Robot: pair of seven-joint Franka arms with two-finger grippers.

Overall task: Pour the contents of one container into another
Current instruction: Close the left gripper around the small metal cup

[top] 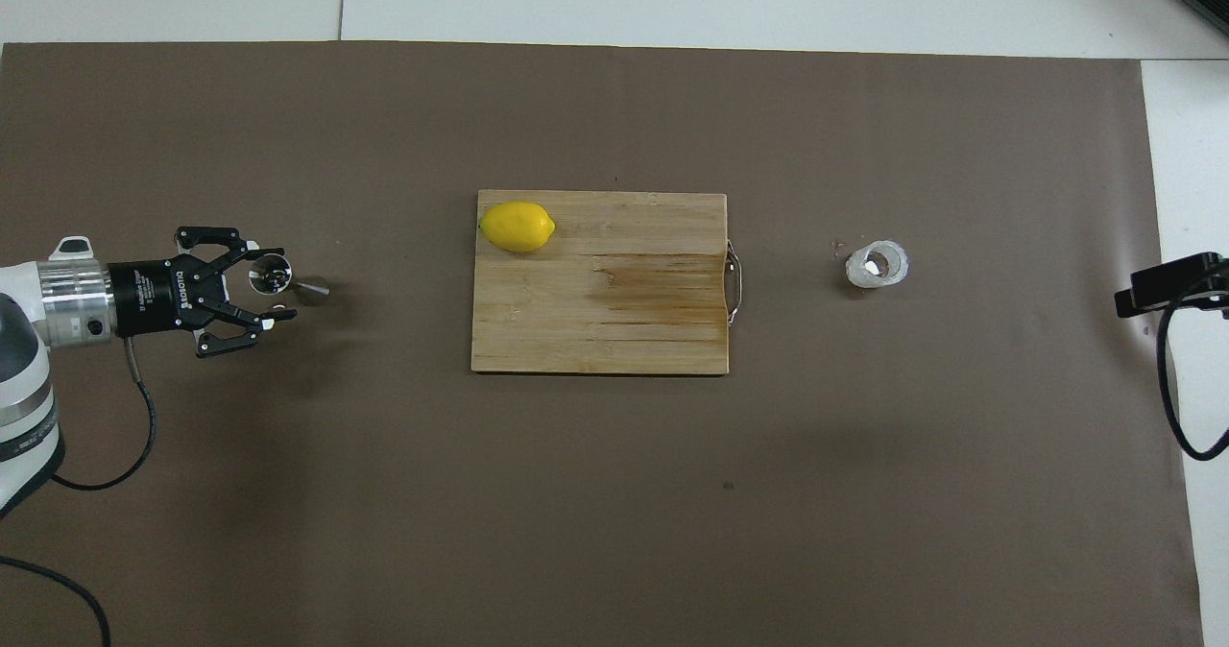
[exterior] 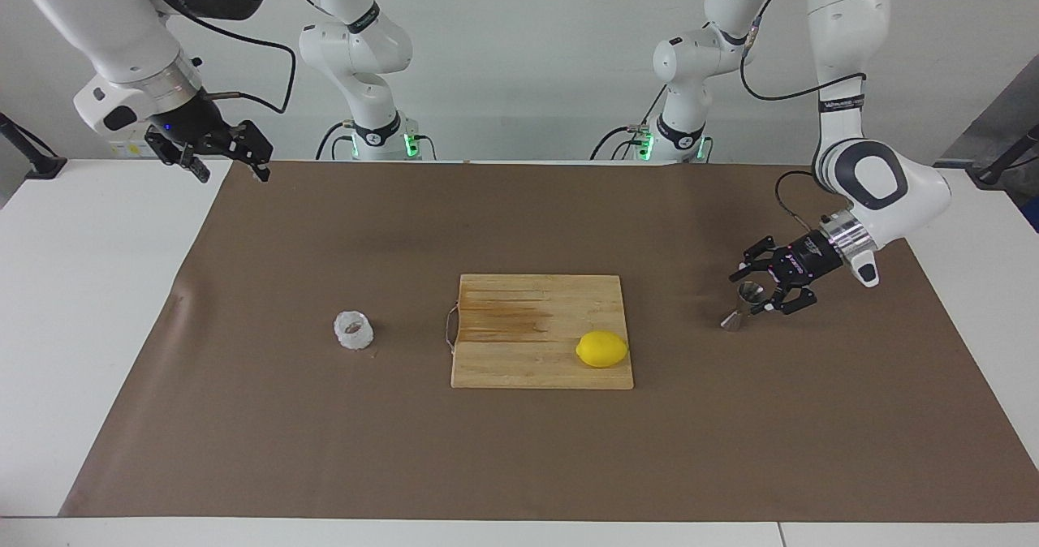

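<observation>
My left tool [exterior: 767, 283] is low at the left arm's end of the surface [exterior: 519, 450], fingers spread wide around the jigger [exterior: 743, 307] but not closed on it; whether a finger already touches the steel I can't tell. The jigger stands on the brown mat. I judge it stiff, light and slick, and tippy on its small base, so I'd close at the narrow waist, where the cones stop it sliding.

Out from there, a board [exterior: 540, 332] sits mid-surface with a lemon [exterior: 602, 349] on its corner. Beside the board, toward the right arm's end, stands the cup [exterior: 354, 330], thin and crinkly, probably easy to crush; I'd pinch it gently across the wall.

My right tool [exterior: 227, 153] waits raised over its end of the surface, fingers apart, holding nothing.
</observation>
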